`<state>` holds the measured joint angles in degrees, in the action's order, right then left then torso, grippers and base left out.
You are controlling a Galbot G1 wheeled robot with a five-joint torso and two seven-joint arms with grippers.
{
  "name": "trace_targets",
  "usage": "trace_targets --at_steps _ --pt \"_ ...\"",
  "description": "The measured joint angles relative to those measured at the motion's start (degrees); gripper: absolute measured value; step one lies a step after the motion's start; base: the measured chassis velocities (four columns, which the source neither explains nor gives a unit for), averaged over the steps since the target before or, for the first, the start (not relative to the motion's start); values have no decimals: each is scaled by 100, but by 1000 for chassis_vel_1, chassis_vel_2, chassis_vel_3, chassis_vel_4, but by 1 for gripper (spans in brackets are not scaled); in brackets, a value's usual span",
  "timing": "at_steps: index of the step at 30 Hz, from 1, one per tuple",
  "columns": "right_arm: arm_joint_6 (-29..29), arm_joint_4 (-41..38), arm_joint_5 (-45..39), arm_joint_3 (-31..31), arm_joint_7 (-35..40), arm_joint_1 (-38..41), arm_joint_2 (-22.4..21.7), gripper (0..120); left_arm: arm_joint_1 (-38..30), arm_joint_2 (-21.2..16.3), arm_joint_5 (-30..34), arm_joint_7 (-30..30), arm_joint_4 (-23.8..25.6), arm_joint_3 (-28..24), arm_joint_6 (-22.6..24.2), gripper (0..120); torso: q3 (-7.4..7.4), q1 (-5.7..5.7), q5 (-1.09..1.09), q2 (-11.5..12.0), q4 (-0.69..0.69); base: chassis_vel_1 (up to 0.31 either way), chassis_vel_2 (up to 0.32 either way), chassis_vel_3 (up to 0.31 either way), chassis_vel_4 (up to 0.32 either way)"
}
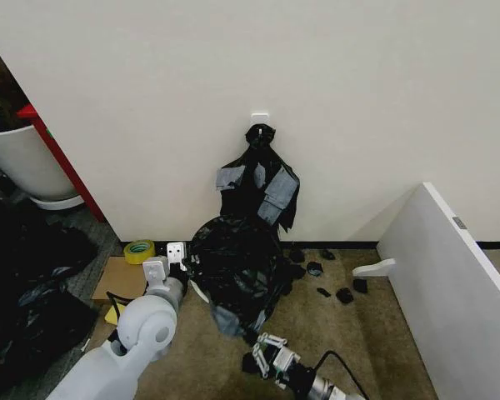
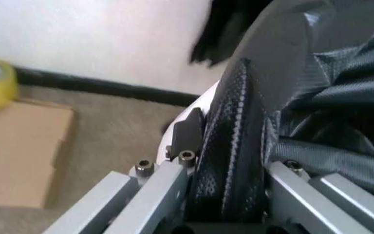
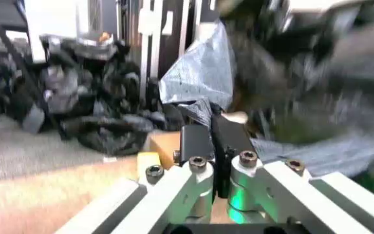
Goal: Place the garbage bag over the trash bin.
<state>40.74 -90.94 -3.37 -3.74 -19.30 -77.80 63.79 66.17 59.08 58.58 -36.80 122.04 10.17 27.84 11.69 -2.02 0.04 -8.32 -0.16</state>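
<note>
Garbage bag (image 1: 233,262) is draped over the trash bin (image 1: 198,291) on the carpet, close to the wall's baseboard; only a sliver of the bin's white side shows at the bag's lower left. Bag is crinkled, glossy, with a loose tail hanging toward the floor in front.

Left gripper (image 1: 182,268) sits at the bag's left side, against the bin rim. In the left wrist view the jaws are closed nearly flat on a fold of the bag (image 2: 239,146), the bin's white wall (image 2: 196,105) just beside.

Right gripper (image 1: 265,350) is well above the carpet at the bag's front edge. Right wrist view: its jaws are pressed together, pinching a thin strip of the bag's plastic (image 3: 200,109).

Knotted bunch of black bags with grey tape (image 1: 258,187) hangs on the wall above. Yellow tape roll (image 1: 139,251) and cardboard box (image 1: 121,279) lie left of the bin.
</note>
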Motion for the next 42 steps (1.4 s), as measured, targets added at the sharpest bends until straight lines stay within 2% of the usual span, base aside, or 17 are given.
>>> trace_targets --at_steps 6,10,15,21,27,29,32,36,37,39,42 --pt "73 860 1137 211 963 542 175 0 62 -23 952 -315 382 379 475 0 0 0 -1 0 2 0 0 0 0" --pt "64 1092 1385 265 1408 700 185 0 94 -36 1267 -431 518 519 613 0 0 0 1 0 1 0 0 0 0" --pt "81 1179 1383 270 1775 752 117 0 116 -65 1296 -444 531 559 625 0 0 0 0 0 2 0 0 0 0" --pt "603 941 1238 184 1796 535 -158 4 94 -103 975 -321 340 473 443 0 0 0 1 0 1 0 0 0 0" --pt "636 476 687 237 1708 228 -734 28 77 -124 556 -165 49 313 235 0 0 0 0 0 0 0 0 0 0" --pt "636 432 593 258 1681 206 -799 30 77 -126 536 -160 30 307 227 0 0 0 0 0 1 0 0 0 0" --pt "639 222 215 398 1516 63 -1084 45 57 -124 460 -131 -52 283 174 0 0 0 0 0 2 0 0 0 0" --pt "639 -12 -113 428 1503 -130 -1227 62 48 -124 356 -93 -86 264 142 0 0 0 1 0 0 0 0 0 0" --pt "639 -12 -113 428 1503 -130 -1227 62 48 -124 356 -93 -86 264 142 0 0 0 1 0 0 0 0 0 0" --pt "640 -287 -651 438 1415 -193 -1249 69 124 -165 196 -23 -90 206 74 0 0 0 0 0 0 0 0 0 0" --pt "571 -843 -1914 587 682 -216 -1230 82 336 -265 -266 114 -89 10 -111 0 0 0 -1 0 2 0 0 0 0"
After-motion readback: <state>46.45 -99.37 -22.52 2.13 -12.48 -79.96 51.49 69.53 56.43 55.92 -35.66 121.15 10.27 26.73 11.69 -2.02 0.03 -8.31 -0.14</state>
